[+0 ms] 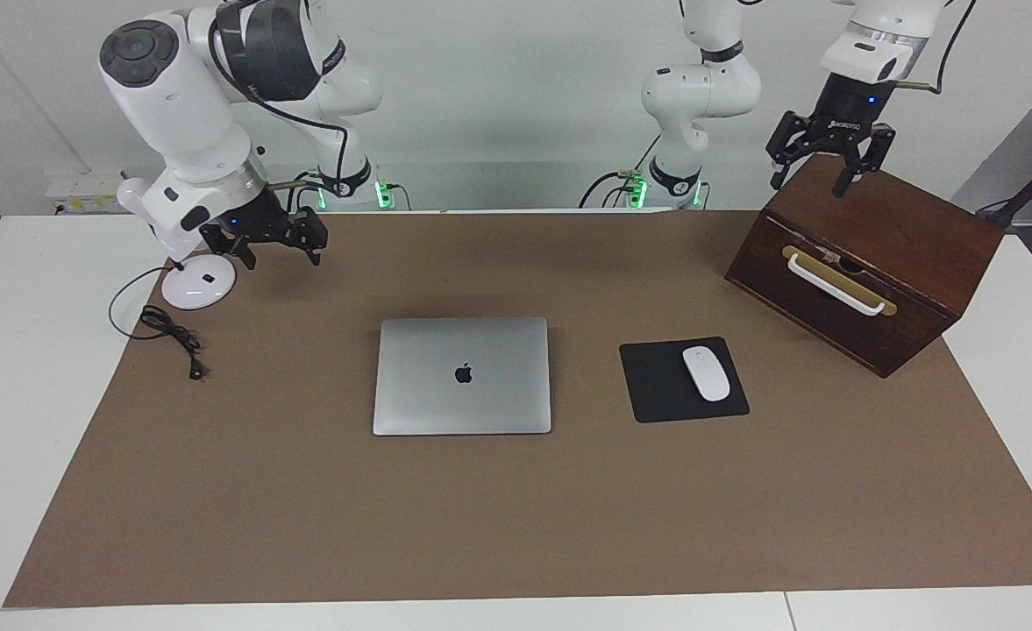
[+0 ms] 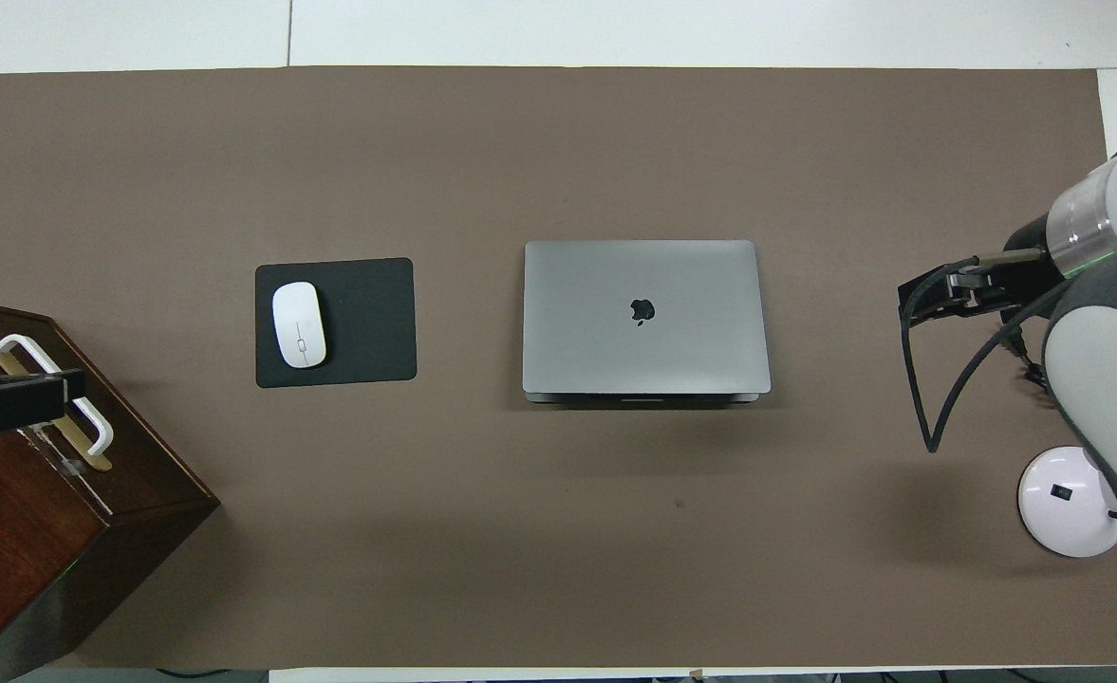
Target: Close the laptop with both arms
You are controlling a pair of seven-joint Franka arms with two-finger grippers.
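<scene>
The silver-grey laptop [image 1: 462, 376] lies flat in the middle of the brown mat with its lid down and the apple logo facing up; it also shows in the overhead view [image 2: 644, 318]. My left gripper [image 1: 809, 187] is open and empty in the air over the wooden box, also seen from above [image 2: 12, 400]. My right gripper [image 1: 283, 260] is open and empty, high over the mat beside the white round base, toward the right arm's end of the table; it shows in the overhead view too [image 2: 928, 296]. Neither gripper touches the laptop.
A black mousepad [image 1: 660, 386] with a white mouse [image 1: 706, 373] lies beside the laptop, toward the left arm's end. A dark wooden box [image 1: 866, 263] with a white handle stands at that end. A white round base [image 1: 198, 282] with a black cable [image 1: 169, 331] sits at the right arm's end.
</scene>
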